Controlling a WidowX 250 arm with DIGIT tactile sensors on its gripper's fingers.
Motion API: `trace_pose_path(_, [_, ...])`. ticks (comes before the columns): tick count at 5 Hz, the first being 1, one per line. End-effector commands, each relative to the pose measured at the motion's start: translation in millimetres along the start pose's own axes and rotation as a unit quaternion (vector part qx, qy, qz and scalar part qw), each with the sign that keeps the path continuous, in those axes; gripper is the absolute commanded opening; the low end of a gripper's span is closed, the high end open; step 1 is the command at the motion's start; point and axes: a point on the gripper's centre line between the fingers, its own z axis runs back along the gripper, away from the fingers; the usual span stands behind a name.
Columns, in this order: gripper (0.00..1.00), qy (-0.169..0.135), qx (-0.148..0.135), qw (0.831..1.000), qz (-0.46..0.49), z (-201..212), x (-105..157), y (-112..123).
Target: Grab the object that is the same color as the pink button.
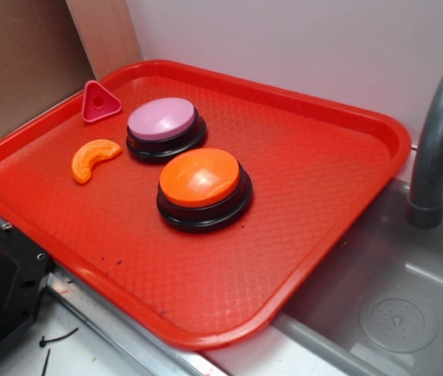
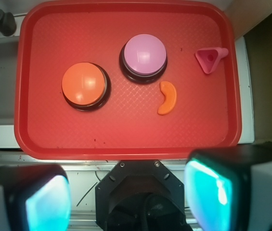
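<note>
A small hot-pink triangle (image 1: pixel 99 102) (image 2: pixel 210 58) with a hole in its middle lies in the far left corner of the red tray (image 1: pixel 299 235) (image 2: pixel 126 139). Just right of it in the exterior view stands the pink button (image 1: pixel 163 125) (image 2: pixel 144 54), a lilac-pink dome on a black base. My gripper (image 2: pixel 128 197) hangs high above the counter on the near side of the tray, well apart from the triangle. Its jaws stand wide open with nothing between them. The exterior view does not show the gripper.
An orange-topped button (image 1: pixel 202 184) (image 2: pixel 84 84) sits mid-tray and an orange crescent slice (image 1: pixel 92 159) (image 2: pixel 167 97) lies near the triangle. A grey sink (image 1: pixel 393 305) with a faucet (image 1: pixel 437 149) borders the tray's right side. The robot's black base (image 2: pixel 138 197) lies below the gripper.
</note>
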Motion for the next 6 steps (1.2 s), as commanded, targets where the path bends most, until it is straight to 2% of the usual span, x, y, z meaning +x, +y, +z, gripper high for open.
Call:
trace_pose_path(1, [1.00, 0.000, 0.000, 1.000, 0.000, 0, 0, 0])
trace_pose_path(3, [1.00, -0.004, 0.010, 0.993, 0.119, -35, 16, 18])
trace_pose_path(4, [1.00, -0.013, 0.017, 0.983, 0.182, -55, 28, 28])
trace_pose_path(5, [1.00, -0.034, 0.037, 0.960, 0.275, -76, 42, 52])
trace_pose_path(6, [1.00, -0.078, 0.078, 0.917, 0.384, -97, 67, 94])
